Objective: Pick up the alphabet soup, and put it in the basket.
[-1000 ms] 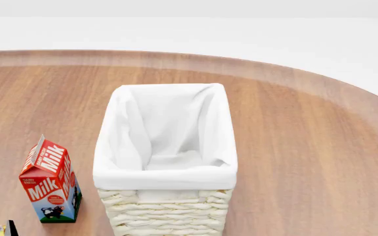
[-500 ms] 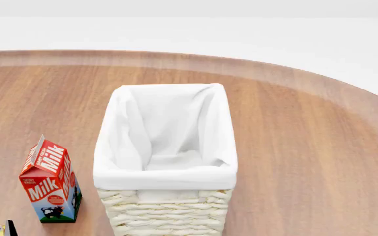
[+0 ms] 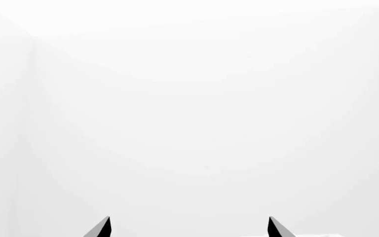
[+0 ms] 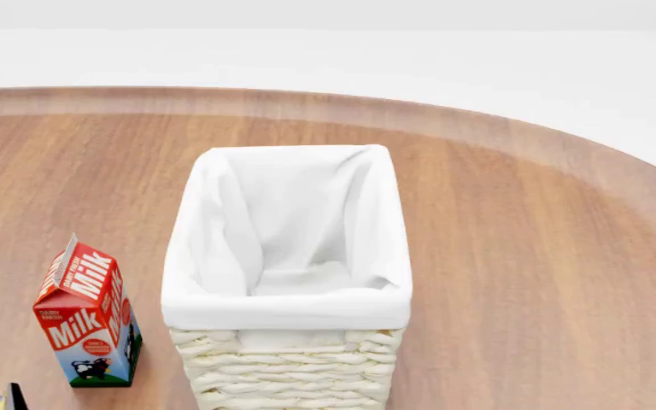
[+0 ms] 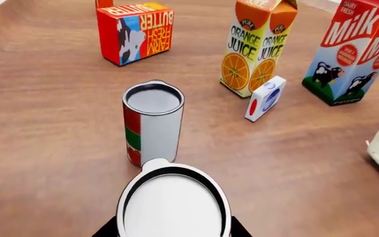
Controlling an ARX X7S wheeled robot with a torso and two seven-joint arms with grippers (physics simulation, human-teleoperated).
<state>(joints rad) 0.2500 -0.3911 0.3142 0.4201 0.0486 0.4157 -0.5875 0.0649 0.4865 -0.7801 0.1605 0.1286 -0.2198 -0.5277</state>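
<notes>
Both fingers of my right gripper (image 5: 170, 233) clamp the alphabet soup (image 5: 173, 202), bottom centre. Swinging it toward the basket (image 4: 288, 299) could clip the red-green can (image 5: 151, 123) just above it. My left gripper (image 3: 188, 228) gapes, empty.

The dark object (image 4: 14, 397) (bottom-left corner, head view) has sunk slightly lower.

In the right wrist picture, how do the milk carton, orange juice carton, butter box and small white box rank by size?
As they look there:
1. Milk carton and orange juice carton: alike, both cut off at the top, so unranked.
2. Butter box.
3. Small white box, clearly smallest.
</notes>
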